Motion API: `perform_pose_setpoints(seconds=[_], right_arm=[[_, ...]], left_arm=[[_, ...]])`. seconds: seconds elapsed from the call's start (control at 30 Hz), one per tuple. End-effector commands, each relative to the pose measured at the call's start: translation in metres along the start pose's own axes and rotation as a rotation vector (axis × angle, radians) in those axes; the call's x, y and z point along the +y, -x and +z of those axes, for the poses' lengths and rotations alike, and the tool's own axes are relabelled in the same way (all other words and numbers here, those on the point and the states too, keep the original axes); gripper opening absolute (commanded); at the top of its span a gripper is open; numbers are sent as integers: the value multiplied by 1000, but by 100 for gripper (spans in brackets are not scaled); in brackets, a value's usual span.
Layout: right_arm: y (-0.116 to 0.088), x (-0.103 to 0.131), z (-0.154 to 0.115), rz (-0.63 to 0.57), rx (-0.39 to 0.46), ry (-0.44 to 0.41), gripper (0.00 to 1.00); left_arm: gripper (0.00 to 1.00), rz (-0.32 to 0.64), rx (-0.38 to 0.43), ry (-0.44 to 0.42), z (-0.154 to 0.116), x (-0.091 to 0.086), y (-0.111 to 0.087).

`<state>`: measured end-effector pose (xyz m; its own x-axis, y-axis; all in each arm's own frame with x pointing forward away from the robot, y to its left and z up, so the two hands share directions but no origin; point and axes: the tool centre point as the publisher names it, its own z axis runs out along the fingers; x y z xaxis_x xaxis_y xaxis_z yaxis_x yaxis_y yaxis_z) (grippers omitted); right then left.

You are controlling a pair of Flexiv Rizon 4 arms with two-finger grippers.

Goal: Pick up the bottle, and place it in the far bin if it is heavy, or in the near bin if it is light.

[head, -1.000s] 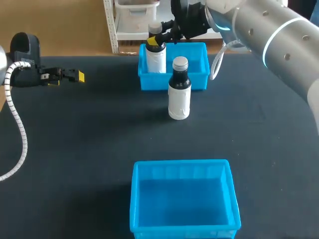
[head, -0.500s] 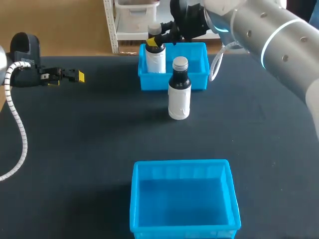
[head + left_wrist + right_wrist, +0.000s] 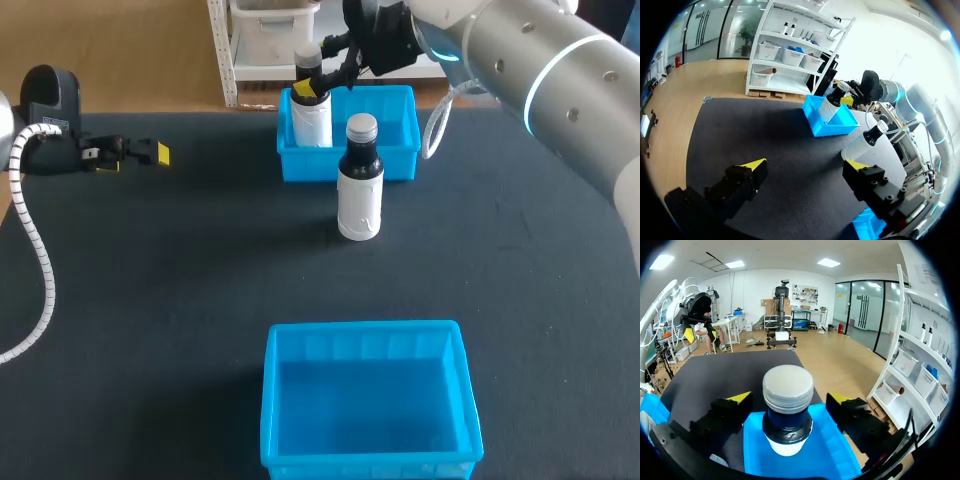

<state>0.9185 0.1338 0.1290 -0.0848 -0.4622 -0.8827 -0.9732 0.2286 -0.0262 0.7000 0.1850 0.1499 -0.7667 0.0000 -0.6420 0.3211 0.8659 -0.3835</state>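
**Bottle upright in far bin, right fingers spread around its neck**

A white bottle [image 3: 312,118] with a dark neck and a pale cap is seen standing upright inside the far bin [image 3: 305,165], at that bin's left end. Its base is hidden by the blue front wall. The right gripper [image 3: 790,398] is held at the level of the bottle's neck, with the right arm [image 3: 540,70] brought in from the far right. In the right wrist view one yellow-tipped finger is placed on each side of the neck, and a gap is left on both sides, so the fingers [image 3: 735,405] are spread and nothing is pinched.

A second bottle [image 3: 360,190] of the same kind is set upright on the dark table [image 3: 180,280], just in front of the far bin and slightly right of the first. The near bin [image 3: 365,335] is placed well apart from it, at the near edge of the table.

The left gripper [image 3: 805,165] is held above the table at the far left, well apart from both bins. Its fingers are spread wide, and nothing is held between them.
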Motion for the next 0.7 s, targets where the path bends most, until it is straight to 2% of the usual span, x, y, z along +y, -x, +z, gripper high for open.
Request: perform_pose_setpoints(seconds=[0.03, 0.7], right_arm=[[1, -8, -9, 0, 4, 366, 100], [-34, 1, -98, 36, 13, 228, 100]], left_arm=[[100, 0, 0, 0, 0, 0, 0], [100, 0, 0, 0, 0, 0, 0]])
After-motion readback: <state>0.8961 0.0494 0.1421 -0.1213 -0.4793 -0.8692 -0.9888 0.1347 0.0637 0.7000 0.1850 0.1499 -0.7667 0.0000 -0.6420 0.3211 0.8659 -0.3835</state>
